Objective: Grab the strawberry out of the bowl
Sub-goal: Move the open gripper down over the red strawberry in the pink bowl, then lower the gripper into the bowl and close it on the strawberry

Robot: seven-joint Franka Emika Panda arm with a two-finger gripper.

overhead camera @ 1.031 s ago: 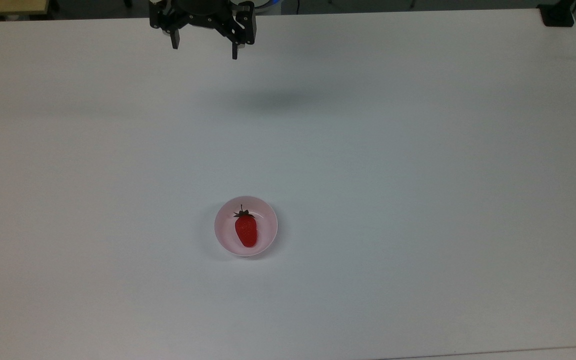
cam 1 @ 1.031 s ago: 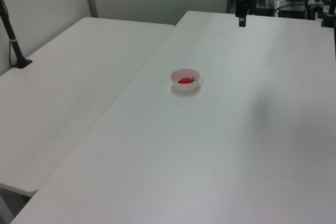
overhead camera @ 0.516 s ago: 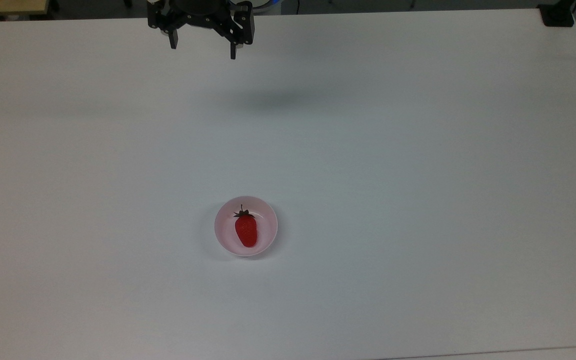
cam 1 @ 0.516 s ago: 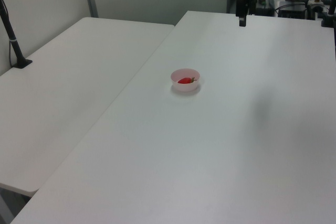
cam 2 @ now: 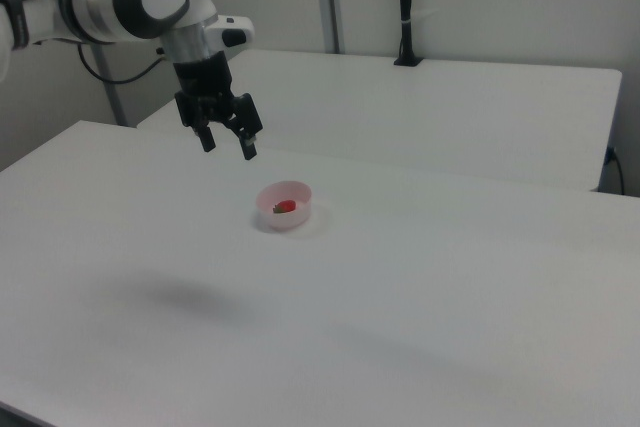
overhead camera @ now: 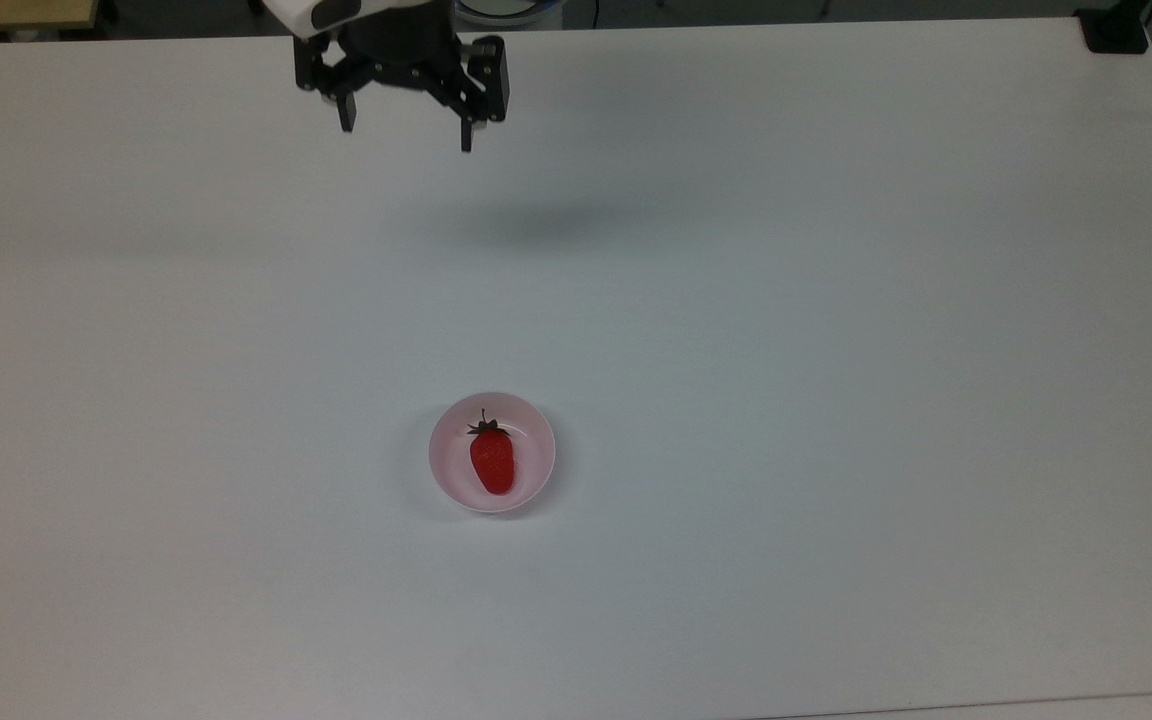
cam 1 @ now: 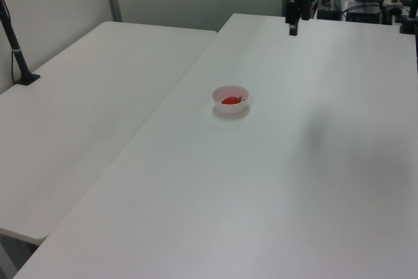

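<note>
A small bright red strawberry [overhead camera: 493, 461] with a dark green cap lies inside the pale pink bowl [overhead camera: 444, 470] on the white table; its cap points toward the top view's upper edge. The same strawberry [cam 1: 230, 100] in its bowl [cam 1: 221, 104] appears in the left view, and strawberry [cam 2: 285, 207] and bowl [cam 2: 270, 220] appear in the right view. My gripper [overhead camera: 406, 139] hangs high above the table's far side, well apart from the bowl, open, with nothing between its fingers. It also shows as gripper [cam 2: 229, 148] and gripper [cam 1: 293, 30].
The white table [overhead camera: 836, 350] spreads bare around the bowl. A second white table [cam 1: 85, 96] adjoins it at the left view's left, with a black post [cam 1: 16, 47] clamped on it. A black mount [overhead camera: 1116, 30] sits at the top view's upper right corner.
My gripper has moved a little toward the bowl, downward in the top view, still open. The strawberry and bowl have not moved.
</note>
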